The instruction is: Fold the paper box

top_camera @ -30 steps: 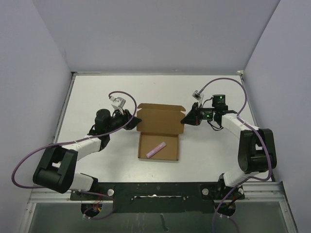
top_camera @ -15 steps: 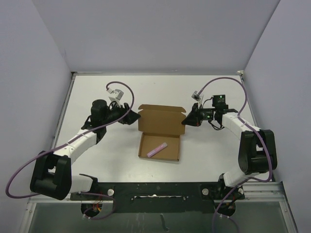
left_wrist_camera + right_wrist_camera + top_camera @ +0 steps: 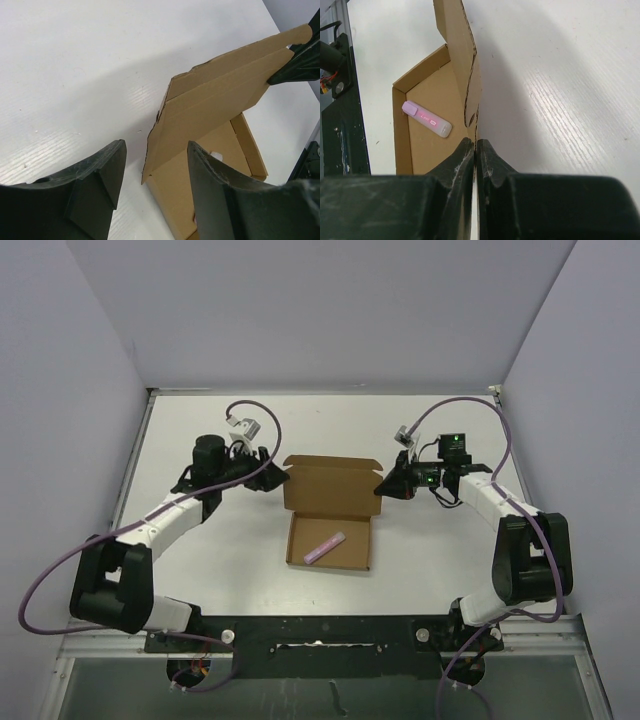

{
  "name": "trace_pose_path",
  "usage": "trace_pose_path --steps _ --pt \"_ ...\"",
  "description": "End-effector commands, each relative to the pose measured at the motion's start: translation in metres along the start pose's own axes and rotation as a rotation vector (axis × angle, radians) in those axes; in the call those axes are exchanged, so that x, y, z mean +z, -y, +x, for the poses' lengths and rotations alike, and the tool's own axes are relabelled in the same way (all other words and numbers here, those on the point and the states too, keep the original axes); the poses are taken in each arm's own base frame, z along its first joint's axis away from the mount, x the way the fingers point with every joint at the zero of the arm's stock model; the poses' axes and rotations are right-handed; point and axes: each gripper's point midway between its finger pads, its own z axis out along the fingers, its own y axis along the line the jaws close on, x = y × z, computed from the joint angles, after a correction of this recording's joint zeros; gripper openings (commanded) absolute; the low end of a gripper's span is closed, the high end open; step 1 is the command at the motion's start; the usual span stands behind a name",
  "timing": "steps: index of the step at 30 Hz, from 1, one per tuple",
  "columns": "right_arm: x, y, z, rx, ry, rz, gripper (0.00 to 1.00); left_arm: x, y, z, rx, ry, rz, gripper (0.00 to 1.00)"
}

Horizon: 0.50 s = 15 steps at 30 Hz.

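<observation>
Right pincer point(image 3: 475, 144) pinches the creased brown cardboard paper box point(image 3: 431, 152); left pincer point(image 3: 156, 148) gapes alongside.

Paper box point(image 3: 328, 515) is resting mid counter point(image 3: 330, 425), pink stick point(image 3: 324, 547) being contained in its tray; box is being flanked by left end effector point(image 3: 277, 480) and right end effector point(image 3: 379, 486).
</observation>
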Motion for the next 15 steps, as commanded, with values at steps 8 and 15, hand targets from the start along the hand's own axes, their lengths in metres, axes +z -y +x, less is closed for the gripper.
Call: trace_pose_path --steps 8,15 --pt "-0.004 -0.008 -0.028 -0.108 0.043 -0.010 0.00 0.019 0.009 -0.019 0.046 -0.005 0.116 0.32" --pt "-0.004 -0.010 -0.029 -0.116 0.041 -0.010 0.00 0.023 0.014 -0.018 0.050 -0.005 0.159 0.17"
